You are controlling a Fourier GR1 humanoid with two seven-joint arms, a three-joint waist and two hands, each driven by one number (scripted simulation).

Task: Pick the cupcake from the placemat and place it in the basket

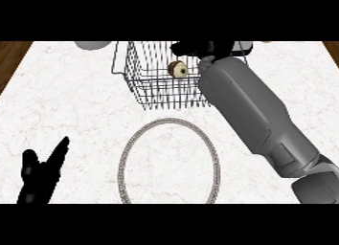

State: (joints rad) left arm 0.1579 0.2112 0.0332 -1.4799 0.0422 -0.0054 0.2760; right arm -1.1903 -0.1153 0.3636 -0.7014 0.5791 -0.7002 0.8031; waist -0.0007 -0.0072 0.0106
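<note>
The cupcake (pixel 176 68), tan with a dark ring, lies on its side inside the wire basket (pixel 141 72) at the far middle of the counter. My right hand (pixel 197 48) hovers over the basket's far right part, just above the cupcake and apart from it, fingers relaxed, holding nothing. The grey forearm crosses the basket's right side and hides it. The round placemat (pixel 127 148), white with a grey rim, lies bare in front of the basket. At the lower left, my left hand (pixel 39 178) rests open with fingers up.
A grey rounded object (pixel 93 45) sits at the counter's far edge, left of the basket. Brown wood (pixel 3 62) shows beyond the white marble counter's left and right edges.
</note>
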